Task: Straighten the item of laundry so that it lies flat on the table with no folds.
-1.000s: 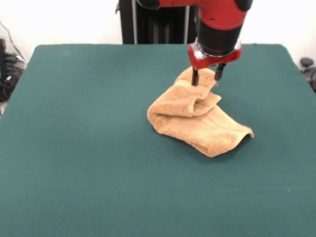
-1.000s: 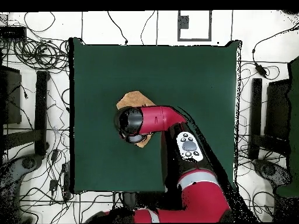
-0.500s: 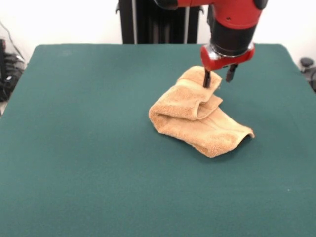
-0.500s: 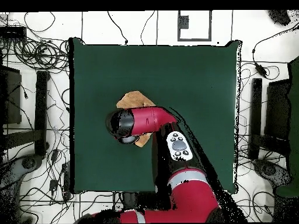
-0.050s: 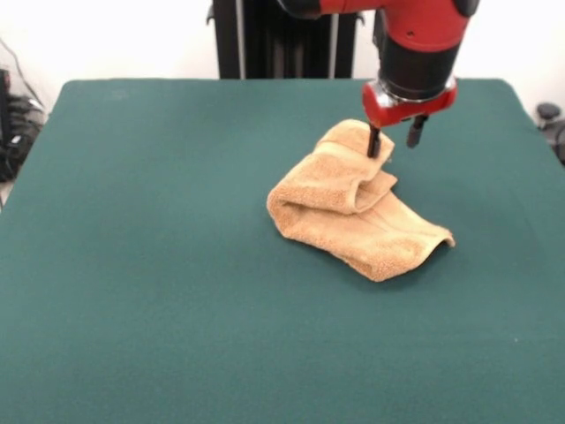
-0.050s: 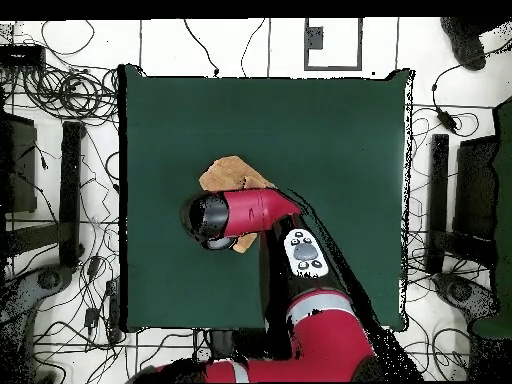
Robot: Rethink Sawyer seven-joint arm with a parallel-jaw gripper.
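Observation:
The item of laundry (image 5: 353,212) is a tan-orange towel lying crumpled and folded over itself right of the middle of the green table (image 5: 159,265). My gripper (image 5: 394,141) hangs over the towel's far corner, open, its fingers apart. One finger (image 5: 374,141) is level with the cloth's raised far edge; the other stands beyond that edge, over bare felt. In the overhead view the arm's head covers most of the towel (image 6: 228,172), and only its upper part and a small lower corner show.
The table's cloth (image 6: 330,150) stretches wide on every side of the towel. Cables and stands lie on the floor round the table (image 6: 60,100). The arm reaches in from the table's bottom edge (image 6: 320,330) in the overhead view.
The gripper has shifted right in the front view from over the towel's far fold to its far corner. The towel has barely stirred.

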